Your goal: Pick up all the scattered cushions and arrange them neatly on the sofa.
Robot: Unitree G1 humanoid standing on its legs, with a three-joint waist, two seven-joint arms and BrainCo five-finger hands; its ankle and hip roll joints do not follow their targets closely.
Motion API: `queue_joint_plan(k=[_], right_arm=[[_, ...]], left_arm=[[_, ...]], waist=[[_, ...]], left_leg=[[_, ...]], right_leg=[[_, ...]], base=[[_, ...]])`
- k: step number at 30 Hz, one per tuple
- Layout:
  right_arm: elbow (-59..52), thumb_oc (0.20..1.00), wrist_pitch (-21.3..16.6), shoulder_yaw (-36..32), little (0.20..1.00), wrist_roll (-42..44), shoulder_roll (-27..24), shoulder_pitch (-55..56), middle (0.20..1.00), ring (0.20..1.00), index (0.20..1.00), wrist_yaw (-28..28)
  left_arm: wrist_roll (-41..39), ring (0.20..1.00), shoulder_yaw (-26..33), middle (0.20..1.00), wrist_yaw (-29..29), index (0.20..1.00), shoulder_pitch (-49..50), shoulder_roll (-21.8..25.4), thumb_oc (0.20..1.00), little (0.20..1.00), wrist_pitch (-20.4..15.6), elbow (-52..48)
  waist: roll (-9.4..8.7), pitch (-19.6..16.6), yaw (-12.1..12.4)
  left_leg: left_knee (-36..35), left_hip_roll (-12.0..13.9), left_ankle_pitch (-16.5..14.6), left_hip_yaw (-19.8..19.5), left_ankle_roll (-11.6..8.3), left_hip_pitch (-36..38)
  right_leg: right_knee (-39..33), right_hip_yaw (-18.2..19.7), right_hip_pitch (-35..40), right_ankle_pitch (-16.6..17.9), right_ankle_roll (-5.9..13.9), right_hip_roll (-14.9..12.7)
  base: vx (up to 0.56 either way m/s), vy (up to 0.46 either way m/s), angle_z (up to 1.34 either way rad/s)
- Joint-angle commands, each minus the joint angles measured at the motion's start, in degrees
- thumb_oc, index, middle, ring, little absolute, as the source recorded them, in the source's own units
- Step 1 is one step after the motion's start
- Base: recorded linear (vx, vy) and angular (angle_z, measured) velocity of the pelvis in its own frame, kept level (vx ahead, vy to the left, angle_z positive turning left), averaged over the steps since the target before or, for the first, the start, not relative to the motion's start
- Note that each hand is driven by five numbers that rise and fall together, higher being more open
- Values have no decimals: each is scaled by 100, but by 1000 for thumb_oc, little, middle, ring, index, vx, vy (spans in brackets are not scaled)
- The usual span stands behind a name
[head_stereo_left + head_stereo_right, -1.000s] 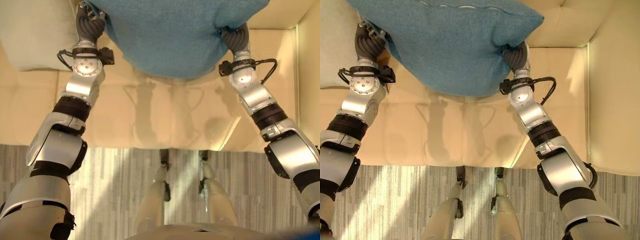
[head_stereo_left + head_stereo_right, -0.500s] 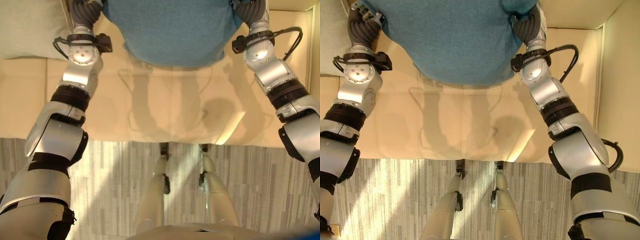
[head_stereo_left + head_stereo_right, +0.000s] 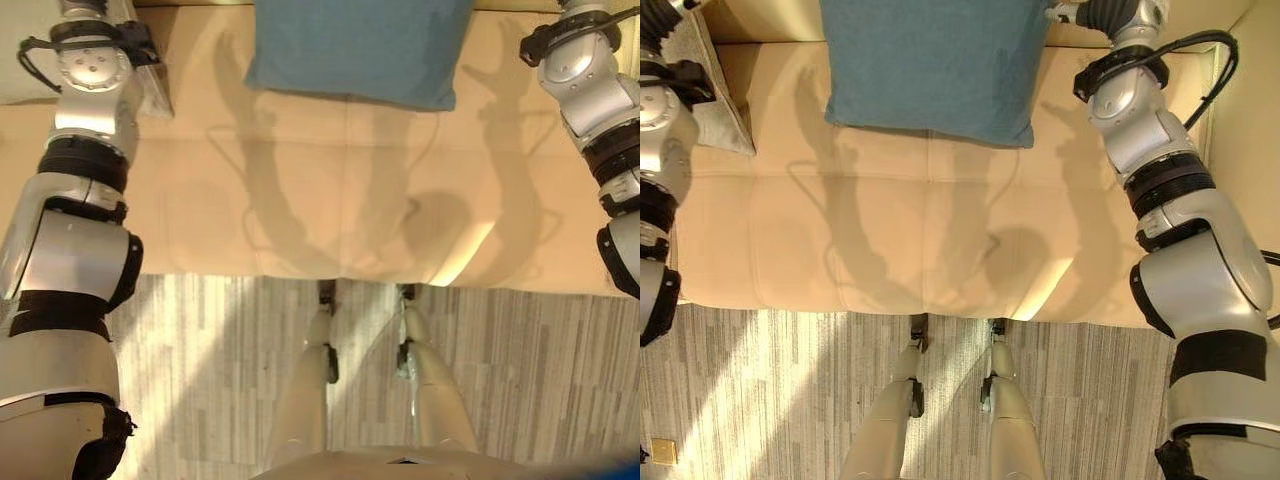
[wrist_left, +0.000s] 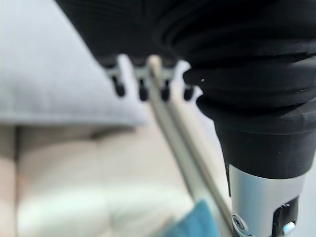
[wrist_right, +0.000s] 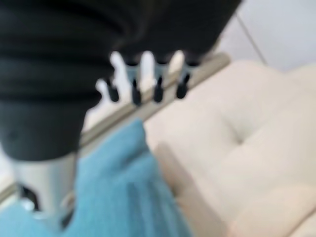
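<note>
Left hand is being seen in its wrist view with fingers straight and relaxed, nothing held, a grey cushion lying past them. Right hand is being shown likewise spread, nothing gripped, just above the edge of the blue cushion. In the eye views the blue cushion is being shown resting at the back of the beige sofa, with the grey cushion near its left end.

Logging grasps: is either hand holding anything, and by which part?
Nothing. The left hand and right hand have straight fingers; the blue fabric cushion rests on the sofa.
</note>
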Motion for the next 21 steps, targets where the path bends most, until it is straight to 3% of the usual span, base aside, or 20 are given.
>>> queue_joint_plan(k=[1,5,6,8,9,10,12,13,15,21], right_arm=[[372,1000,-76,-33,1000,-129,-68,27,1000,1000,1000,-213],[-166,1000,-175,-390,1000,22,-370,598,1000,1000,1000,-117],[-705,1000,-298,-669,1000,144,-374,1152,1000,1000,1000,26],[-913,1000,-351,-781,1000,162,-359,1397,1000,1000,1000,94],[-1596,1000,-484,-1191,1000,186,-259,2130,1000,1000,1000,323],[-1847,1000,-502,-1311,1000,152,-247,2472,1000,1000,1000,447],[-2667,1000,-591,-1889,1000,-13,-130,3728,1000,1000,1000,816],[-2692,1000,-580,-1897,1000,-19,-126,3752,1000,1000,1000,818],[-3238,1000,-612,-2336,1000,-257,141,4882,1000,1000,1000,1288],[-3504,1000,-488,-3044,1000,-1055,725,7053,1000,1000,1000,1985]], left_arm=[[155,1000,-223,1000,-2,1000,246,213,1000,1000,-186,170],[217,1000,250,1000,-11,1000,1036,394,1000,1000,-345,-533],[280,1000,733,1000,10,1000,1889,437,1000,1000,-468,-1150],[370,1000,1039,1000,31,1000,2356,440,1000,1000,-527,-1512],[473,1000,1795,1000,16,1000,3473,389,1000,1000,-617,-2319],[605,1000,2115,1000,12,1000,3991,362,1000,1000,-644,-2688],[964,1000,2861,1000,-117,1000,5402,-97,1000,1000,-608,-3633],[974,1000,2878,1000,-111,1000,5436,-100,1000,1000,-596,-3664],[1161,1000,3241,1000,-368,1000,6413,-699,1000,1000,-473,-3995],[1539,1000,3687,1000,-920,1000,8189,-1781,1000,1000,59,-3690]], waist=[[-263,-851,241],[-293,-877,247],[-334,-854,240],[-347,-839,232],[-427,-816,209],[-461,-814,197],[-535,-802,145],[-543,-805,138],[-575,-840,105],[-533,-808,111]], left_leg=[[-129,-119,129,-328,-701,220],[-129,-90,78,-320,-726,412],[-129,-69,13,-287,-718,646],[-129,-52,-21,-270,-710,789],[-129,-26,-116,-251,-695,1091],[-129,-1,-161,-248,-685,1245],[-129,75,-320,-206,-647,1730],[-129,65,-296,-204,-643,1724],[-129,150,-421,-146,-599,2116],[-129,295,-667,-12,-466,3065]], right_leg=[[-44,-124,22,12,1036,-237],[-44,-171,217,-41,1036,-232],[-44,-174,453,-94,1036,-227],[-44,-172,602,-128,1036,-229],[-44,-146,896,-209,1001,-208],[-44,-125,1066,-268,982,-188],[-44,-115,1574,-435,915,-170],[-44,-112,1567,-416,915,-180],[-44,-111,1950,-561,863,-183],[-44,-146,2896,-833,771,-210]], base=[[17,-1,4],[33,-7,2],[71,-2,2],[53,2,-8],[61,-17,-18],[102,-32,-22],[99,-54,-11],[76,-52,-1],[106,-36,-1],[60,7,-3]])
